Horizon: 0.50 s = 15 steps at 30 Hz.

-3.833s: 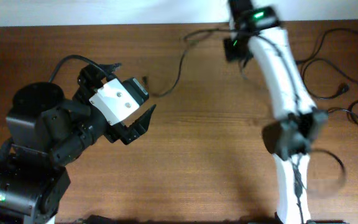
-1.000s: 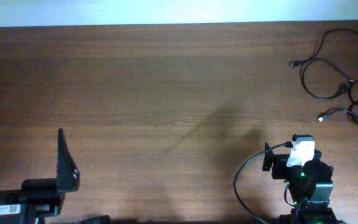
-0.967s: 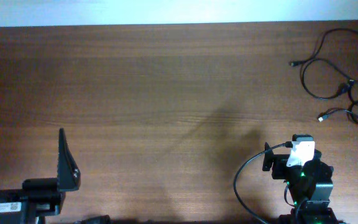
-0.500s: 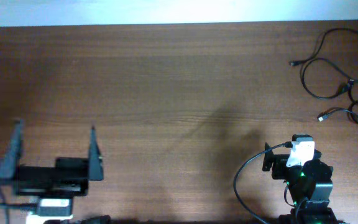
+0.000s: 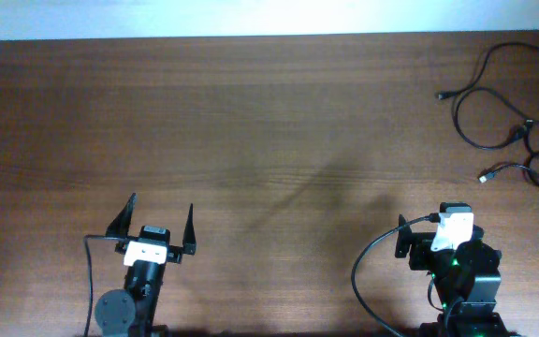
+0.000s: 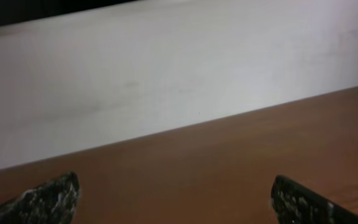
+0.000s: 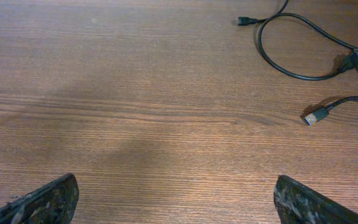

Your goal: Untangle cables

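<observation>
Thin black cables (image 5: 458, 117) curl in loose loops, one plug (image 7: 316, 116) silver-tipped, at the upper right of the wood-grain table (image 5: 251, 112); left gripper (image 5: 157, 226) and right gripper (image 7: 179, 199) gape wide, well apart from them.

**Both arms folded low at the table's (image 5: 251, 112) near edge, jaws spread.**
The left arm (image 5: 131, 301) sits near the near-left corner, its left gripper (image 5: 157, 225) pointing toward the far edge with both fingers (image 5: 123, 218) splayed wide apart. The right arm (image 5: 457, 271) crouches near the near-right corner; the right gripper (image 7: 176, 202) shows its fingertips far apart at the wrist view's lower corners.
</observation>
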{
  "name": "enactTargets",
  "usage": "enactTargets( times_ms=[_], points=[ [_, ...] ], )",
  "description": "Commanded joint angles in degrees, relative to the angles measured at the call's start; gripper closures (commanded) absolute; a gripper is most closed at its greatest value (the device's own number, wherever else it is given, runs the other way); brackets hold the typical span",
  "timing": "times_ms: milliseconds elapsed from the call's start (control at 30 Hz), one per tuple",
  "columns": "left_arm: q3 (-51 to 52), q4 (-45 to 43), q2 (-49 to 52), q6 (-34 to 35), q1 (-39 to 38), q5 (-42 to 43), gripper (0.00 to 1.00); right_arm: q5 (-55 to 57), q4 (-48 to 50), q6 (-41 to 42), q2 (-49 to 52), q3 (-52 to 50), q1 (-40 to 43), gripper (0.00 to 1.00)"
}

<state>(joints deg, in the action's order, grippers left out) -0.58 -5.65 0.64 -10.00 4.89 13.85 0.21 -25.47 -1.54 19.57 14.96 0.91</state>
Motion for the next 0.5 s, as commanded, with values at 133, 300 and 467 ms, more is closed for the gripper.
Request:
enactTargets(
  times_ms=[133, 300, 467],
  points=[
    [0.00, 9.40, -0.37, 2.62, -1.36, -2.89, 0.01, 0.48, 0.09, 0.07, -0.20, -0.20, -0.52, 0.01],
    [0.00, 10.47, -0.37, 16.28, -1.53, -15.17, 0.01, 0.48, 0.09, 0.07, -0.20, -0.20, -0.52, 0.01],
    [0.00, 10.45, -0.28, 16.17, -1.46, -15.76, 0.01, 0.48, 0.09, 0.07, -0.20, -0.20, -0.52, 0.01]
  ],
)
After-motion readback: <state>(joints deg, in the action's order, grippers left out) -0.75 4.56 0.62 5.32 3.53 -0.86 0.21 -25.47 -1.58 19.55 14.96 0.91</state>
